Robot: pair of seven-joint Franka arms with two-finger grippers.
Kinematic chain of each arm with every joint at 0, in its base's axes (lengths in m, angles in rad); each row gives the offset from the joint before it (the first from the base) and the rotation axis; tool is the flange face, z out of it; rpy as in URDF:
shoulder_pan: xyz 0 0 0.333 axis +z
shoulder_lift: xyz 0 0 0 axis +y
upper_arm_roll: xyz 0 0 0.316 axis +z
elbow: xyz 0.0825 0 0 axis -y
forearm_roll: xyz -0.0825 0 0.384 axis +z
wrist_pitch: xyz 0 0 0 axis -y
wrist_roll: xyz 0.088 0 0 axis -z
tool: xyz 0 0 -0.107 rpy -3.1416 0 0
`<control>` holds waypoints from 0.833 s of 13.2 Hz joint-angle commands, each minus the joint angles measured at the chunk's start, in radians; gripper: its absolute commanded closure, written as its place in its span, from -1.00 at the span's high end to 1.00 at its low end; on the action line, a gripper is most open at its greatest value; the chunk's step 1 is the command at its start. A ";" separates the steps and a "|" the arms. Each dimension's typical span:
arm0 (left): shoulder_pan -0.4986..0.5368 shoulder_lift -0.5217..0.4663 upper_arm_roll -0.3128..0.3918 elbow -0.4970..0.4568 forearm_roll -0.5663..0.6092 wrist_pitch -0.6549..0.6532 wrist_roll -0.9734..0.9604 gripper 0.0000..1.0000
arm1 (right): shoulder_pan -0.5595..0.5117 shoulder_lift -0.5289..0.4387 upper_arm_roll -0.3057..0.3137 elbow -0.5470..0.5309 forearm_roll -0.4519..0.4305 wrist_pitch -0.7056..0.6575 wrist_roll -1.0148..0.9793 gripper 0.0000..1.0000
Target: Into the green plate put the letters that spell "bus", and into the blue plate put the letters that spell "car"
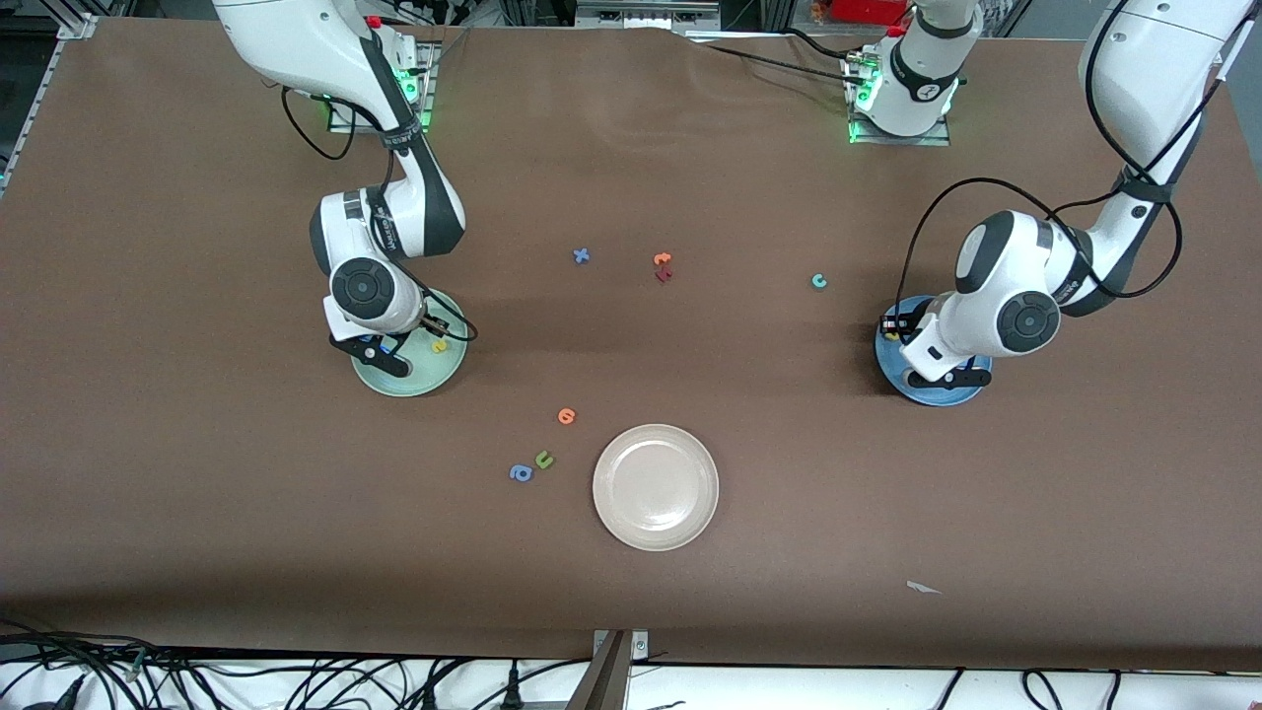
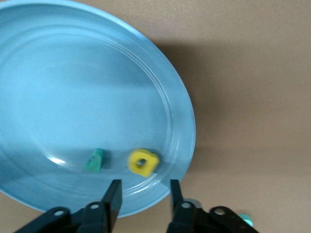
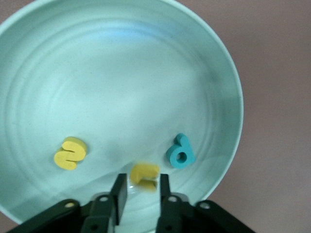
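Brown tabletop fills the front view, where the right gripper (image 1: 380, 353) hangs low over the green plate (image 1: 434, 380) with a yellow s (image 1: 439, 345) lying in it, and the left gripper (image 1: 942, 373) hangs low over the blue plate (image 1: 937, 394). A teal c (image 1: 818, 281) lies on the bare table, farther from the front camera than the blue plate and a little toward the right arm's end; the left arm is clearly the nearer one to fetch it. In the left wrist view the left gripper's fingers (image 2: 112, 196) stand apart and hold nothing, with a yellow a (image 2: 143, 161) and a small teal r (image 2: 95, 160) lying in the blue plate just ahead of them. In the right wrist view the right gripper's fingers (image 3: 119, 191) stand slightly apart with a yellow u (image 3: 144, 174) at their tips, blurred, seemingly just let go onto the green plate, between the yellow s and a teal b (image 3: 181, 152).
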 commanded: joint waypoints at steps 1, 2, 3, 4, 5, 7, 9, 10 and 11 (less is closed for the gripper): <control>0.007 -0.021 -0.020 0.009 0.016 -0.007 -0.009 0.98 | 0.008 -0.051 -0.009 -0.005 -0.004 -0.005 -0.015 0.99; 0.007 -0.039 -0.044 0.007 0.000 -0.013 -0.030 0.98 | 0.008 -0.062 -0.009 0.016 -0.004 -0.029 -0.016 0.99; 0.007 -0.047 -0.081 0.006 -0.029 -0.016 -0.071 0.98 | 0.008 -0.070 -0.013 0.054 -0.004 -0.086 -0.018 0.99; 0.007 -0.047 -0.116 0.004 -0.036 -0.016 -0.125 0.98 | 0.008 -0.074 -0.019 0.111 -0.004 -0.159 -0.021 0.99; 0.007 -0.046 -0.148 -0.005 -0.036 -0.010 -0.189 0.98 | 0.008 -0.074 -0.029 0.169 -0.004 -0.237 -0.058 0.99; 0.007 -0.049 -0.212 -0.032 -0.039 -0.004 -0.274 0.96 | 0.006 -0.074 -0.087 0.266 0.006 -0.357 -0.180 0.99; 0.010 -0.067 -0.248 -0.107 -0.037 0.075 -0.334 0.96 | 0.004 -0.076 -0.162 0.375 0.028 -0.498 -0.344 0.99; 0.010 -0.085 -0.254 -0.176 -0.037 0.167 -0.340 0.96 | 0.004 -0.074 -0.202 0.426 0.043 -0.566 -0.421 0.99; 0.010 -0.101 -0.256 -0.233 -0.037 0.246 -0.345 0.96 | 0.004 -0.074 -0.241 0.470 0.066 -0.614 -0.500 0.99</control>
